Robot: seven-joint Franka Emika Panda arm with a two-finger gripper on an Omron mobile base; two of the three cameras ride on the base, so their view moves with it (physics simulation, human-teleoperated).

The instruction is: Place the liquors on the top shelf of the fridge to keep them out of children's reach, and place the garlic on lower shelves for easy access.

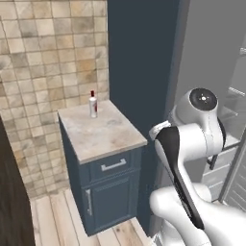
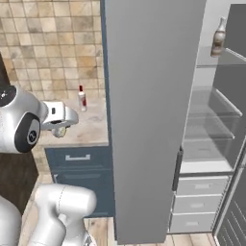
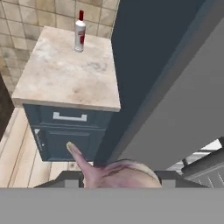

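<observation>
My gripper [image 3: 117,178] is shut on the garlic [image 3: 111,171], a whitish-pink bulb whose pointed tip sticks out to the upper left. From the right base the gripper [image 2: 59,129] hangs over the front of the marble top with the garlic [image 2: 58,131] under it. The white liquor bottle with a red cap [image 1: 93,104] [image 2: 82,99] [image 3: 79,31] stands upright at the back of that marble top. The greyish-brown liquor bottle [image 2: 218,37] stands on the fridge's top shelf [image 2: 229,56]. The fridge [image 2: 144,105] is open at the right, with bare lower shelves [image 2: 206,120].
The dark blue cabinet [image 1: 113,185] with marble top [image 3: 65,74] stands left of the fridge against a tiled wall. The grey fridge door [image 2: 149,144] juts out between the cabinet and the shelves. White drawers [image 2: 199,185] sit under the shelves. A dark panel [image 1: 12,202] borders the left.
</observation>
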